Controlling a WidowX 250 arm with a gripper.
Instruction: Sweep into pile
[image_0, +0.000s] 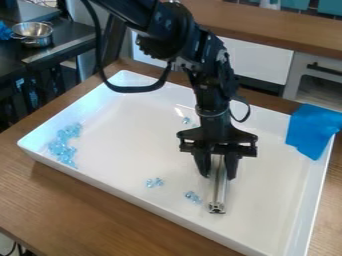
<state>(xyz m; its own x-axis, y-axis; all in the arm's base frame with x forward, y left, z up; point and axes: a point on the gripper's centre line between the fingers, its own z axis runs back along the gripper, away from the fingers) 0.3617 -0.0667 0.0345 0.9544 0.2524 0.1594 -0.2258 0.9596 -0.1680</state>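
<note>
The black gripper (217, 172) hangs over the right-centre of a white tray (267, 202), shut on a silver metal bar (219, 190) whose lower end points toward the tray's front. Just left of the bar's lower end lie a few clear blue pieces (193, 197). Farther left is another small cluster (154, 183) of them. A larger group of blue pieces (62, 146) lies along the tray's left side. Behind the gripper, near the arm, are a couple more pieces (186, 120).
A blue cloth (312, 131) hangs over the tray's right rim. Raised walls surround the tray, which stands on a brown wooden table (100, 207). A metal bowl (33, 33) stands on a dark surface at the back left.
</note>
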